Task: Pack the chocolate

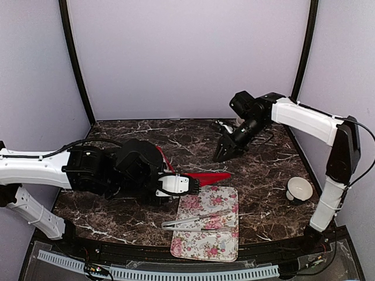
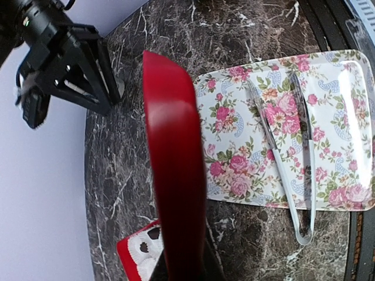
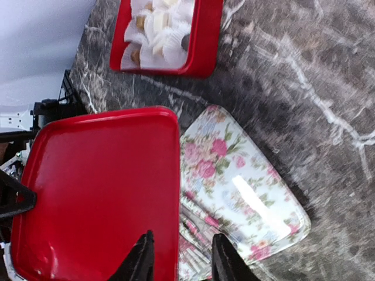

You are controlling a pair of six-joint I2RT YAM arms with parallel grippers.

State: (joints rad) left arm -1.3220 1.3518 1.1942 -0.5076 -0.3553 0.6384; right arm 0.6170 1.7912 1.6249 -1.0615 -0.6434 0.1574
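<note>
The chocolate sits in white paper cups in a red box; a tan piece and a dark piece show there. In the left wrist view two dark pieces show in the box's corner. My left gripper is shut on a red lid, held above the table and seen edge-on in the left wrist view. The lid shows face-on in the right wrist view. My right gripper is open and empty, above and behind the lid; its fingers frame the lid's edge.
A floral tray lies at the front with metal tongs on it. A white mug stands at the right. In the top view the red box is mostly hidden under the left arm.
</note>
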